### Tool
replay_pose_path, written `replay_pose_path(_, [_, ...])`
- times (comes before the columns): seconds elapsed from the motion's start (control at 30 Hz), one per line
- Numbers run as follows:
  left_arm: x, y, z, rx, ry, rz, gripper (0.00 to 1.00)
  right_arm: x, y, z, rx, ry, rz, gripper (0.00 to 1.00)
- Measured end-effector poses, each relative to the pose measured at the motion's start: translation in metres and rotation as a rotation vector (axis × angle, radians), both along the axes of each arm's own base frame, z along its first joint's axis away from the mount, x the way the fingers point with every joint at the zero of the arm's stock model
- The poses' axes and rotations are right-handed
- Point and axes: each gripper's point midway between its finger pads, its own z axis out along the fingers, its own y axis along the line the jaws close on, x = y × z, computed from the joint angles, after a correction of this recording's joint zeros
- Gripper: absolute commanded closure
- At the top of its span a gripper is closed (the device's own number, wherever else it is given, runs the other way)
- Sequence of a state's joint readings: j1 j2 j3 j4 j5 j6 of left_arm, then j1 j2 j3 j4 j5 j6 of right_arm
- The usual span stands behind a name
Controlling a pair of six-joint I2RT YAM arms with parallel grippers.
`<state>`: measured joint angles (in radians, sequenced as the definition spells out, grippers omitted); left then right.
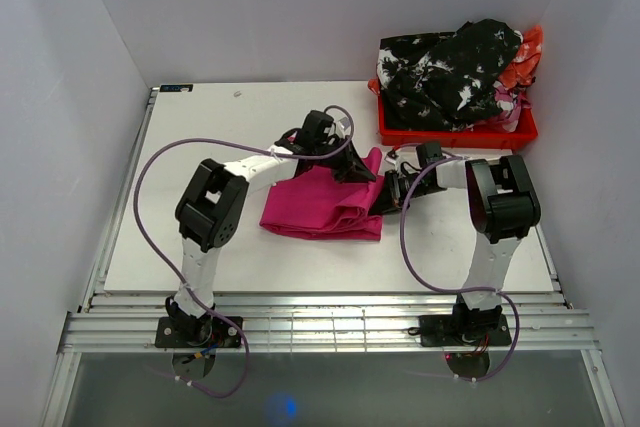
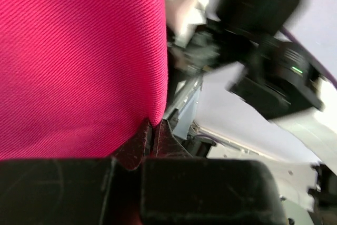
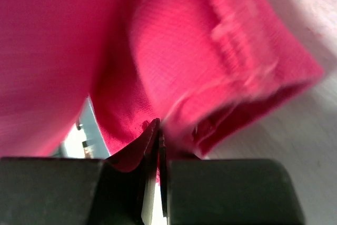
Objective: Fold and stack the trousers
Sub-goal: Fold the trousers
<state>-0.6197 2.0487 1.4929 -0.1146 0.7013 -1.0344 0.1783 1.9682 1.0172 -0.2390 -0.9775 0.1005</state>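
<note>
1 trousers [image 1: 318,209] pinched: L pincer [image 2: 152,130], R pincer [image 3: 159,130].

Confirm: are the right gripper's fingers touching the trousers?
Touching. In the right wrist view the fingers of the right gripper are shut, pinching a fold of the trousers at their tips.

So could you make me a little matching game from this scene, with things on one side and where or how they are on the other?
Things:
1. trousers
2. red crate
3. black flowered cloth
4. left pincer

Places or states:
A. heaped in the crate
B. shut on the trousers
C. at the far right corner of the table
D. bunched in the middle of the table

Pairs: 1-D, 2-C, 3-A, 4-B.
</note>
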Motion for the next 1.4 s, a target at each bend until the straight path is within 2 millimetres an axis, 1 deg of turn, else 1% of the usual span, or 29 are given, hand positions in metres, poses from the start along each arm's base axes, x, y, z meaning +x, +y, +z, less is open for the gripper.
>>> replay_pose_path(0.1, [0.003, -0.003, -0.029, 0.032, 0.045, 0.013, 1.0, 0.001, -0.005, 0.008, -0.029, -0.028, -0.008, 0.87])
replay_pose_path(0.2, [0.004, -0.003, -0.051, 0.06, 0.08, 0.024, 1.0, 0.004, -0.015, 0.028, -0.034, -0.075, -0.025, 0.87])
replay_pose_path(0.3, [0.005, -0.003, -0.056, 0.068, 0.083, 0.03, 1.0, 0.008, -0.031, 0.045, -0.036, -0.118, -0.061, 0.87])
replay_pose_path(0.37, [0.005, -0.003, -0.055, 0.066, 0.079, 0.03, 1.0, 0.01, -0.041, 0.047, -0.041, -0.124, -0.08, 0.87])
replay_pose_path(0.47, [0.006, -0.003, -0.055, 0.065, 0.077, 0.031, 1.0, 0.009, -0.046, 0.039, -0.043, -0.092, -0.087, 0.88])
replay_pose_path(0.6, [0.006, -0.003, -0.056, 0.068, 0.074, 0.032, 1.0, 0.0, -0.041, 0.019, -0.022, -0.005, -0.08, 0.88])
replay_pose_path(0.7, [0.006, -0.002, -0.057, 0.074, 0.076, 0.035, 1.0, -0.001, -0.036, 0.01, 0.0, 0.043, -0.083, 0.88])
replay_pose_path(0.93, [0.009, -0.003, -0.055, 0.084, 0.069, 0.046, 1.0, 0.001, -0.026, 0.004, 0.022, 0.043, -0.086, 0.89])
replay_pose_path(1.07, [0.013, -0.009, -0.046, 0.08, 0.052, 0.054, 1.0, -0.002, -0.017, -0.002, 0.024, 0.048, -0.065, 0.9])
replay_pose_path(1.2, [0.02, -0.013, -0.037, 0.075, 0.03, 0.069, 1.0, -0.004, -0.012, -0.003, 0.025, 0.053, -0.057, 0.9])
replay_pose_path(1.3, [0.021, -0.013, -0.041, 0.082, 0.036, 0.077, 1.0, -0.006, -0.012, -0.004, 0.026, 0.058, -0.059, 0.9])
replay_pose_path(1.4, [0.02, -0.015, -0.056, 0.097, 0.059, 0.076, 1.0, -0.007, -0.012, -0.005, 0.03, 0.062, -0.059, 0.9])
